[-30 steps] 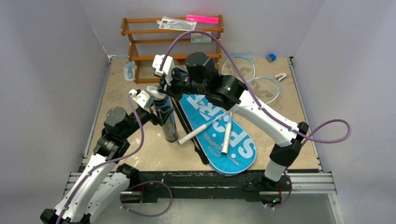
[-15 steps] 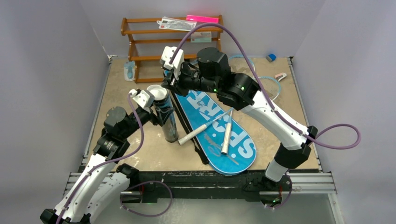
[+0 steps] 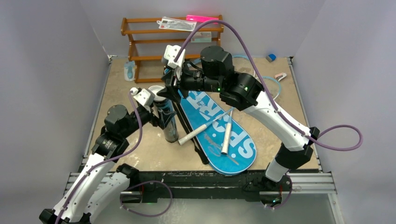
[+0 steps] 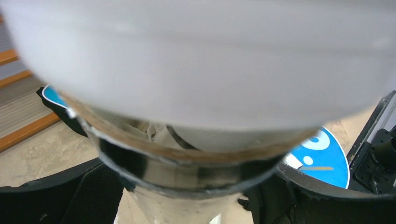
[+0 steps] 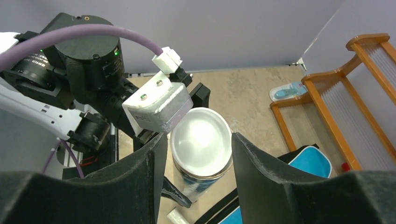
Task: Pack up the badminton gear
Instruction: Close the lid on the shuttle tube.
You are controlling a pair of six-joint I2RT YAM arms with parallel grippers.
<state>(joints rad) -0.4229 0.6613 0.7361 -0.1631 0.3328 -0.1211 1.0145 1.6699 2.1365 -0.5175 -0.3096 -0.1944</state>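
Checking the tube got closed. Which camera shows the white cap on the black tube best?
The right wrist view: the white cap shows nearly whole and sharp atop the black tube, framed by the right pincer. The left wrist view gives only a close white blur; the top external view shows it small and distant.

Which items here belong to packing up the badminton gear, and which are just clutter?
Job: black tube; blue SPORT bag; racket nearest the tube; second racket.
Lying about: wooden rack; pink strip on its top shelf; small blue bit; small pink bit; light-blue object beside the rack.
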